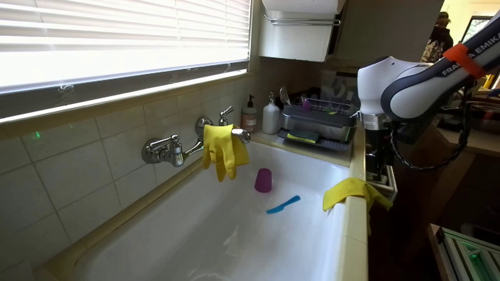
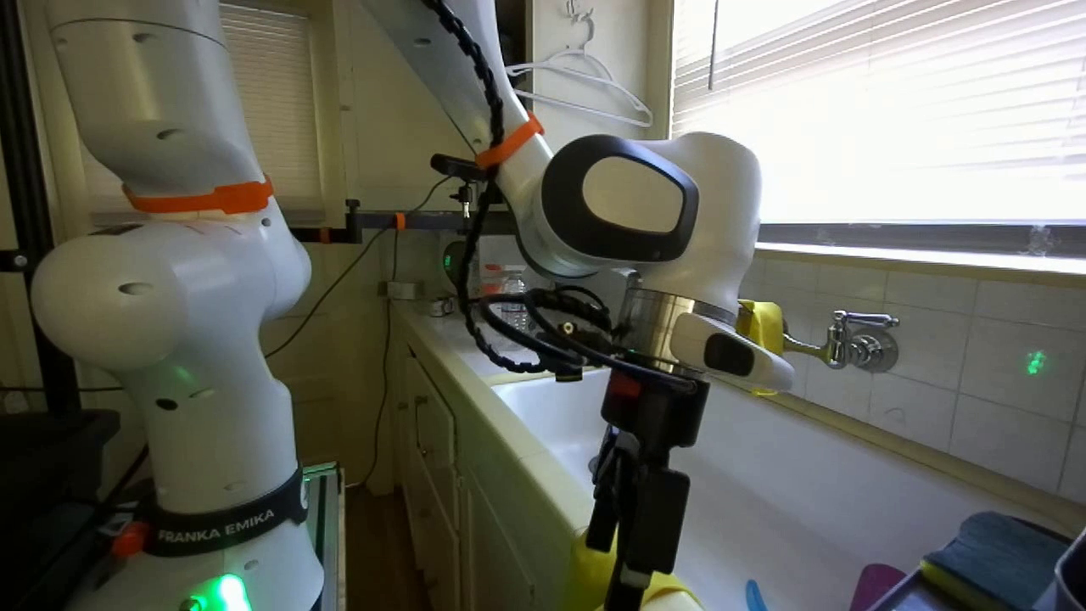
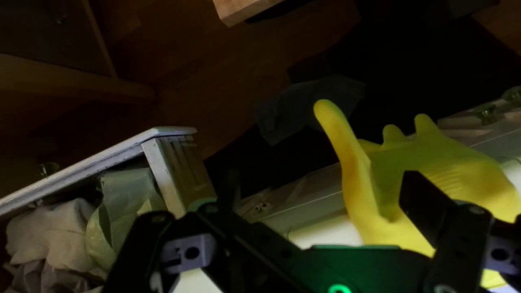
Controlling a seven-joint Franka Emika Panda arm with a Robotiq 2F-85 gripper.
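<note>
Tool [image 3: 321, 191]: pointing downward, its two fingers are standing wide apart and gripping nothing.
Draped yellow glove [image 1: 351, 191]: in an exterior view it is lying over the right tiled edge of the table [image 1: 353, 249], one end hanging into the sink [image 1: 304, 249], the rest drooping down the outer side; whether it is touching the nearby tool, I cannot tell.
Drawer [image 3: 163, 175]: it is standing pulled out below the table edge, near the tool, with pale crumpled cloth [image 3: 53, 232] lying inside.
Faucet [image 1: 241, 135]: it is jutting from the left tiled wall [image 1: 70, 175], and a second yellow glove [image 1: 219, 150] is hanging over its spout.
Purple cup [image 1: 263, 181]: it is sitting in the far part of the sink.
Blue knife [image 1: 283, 205]: it is lying on the sink bottom, to the near right of the cup and apart from it.
Dish rack [image 1: 318, 121]: it is standing on the table past the sink's far end, a sponge [image 1: 303, 136] lying at its near side.
White pump bottle [image 1: 270, 119]: it is standing left of the rack, beside a labelled pump bottle [image 1: 249, 118].
</note>
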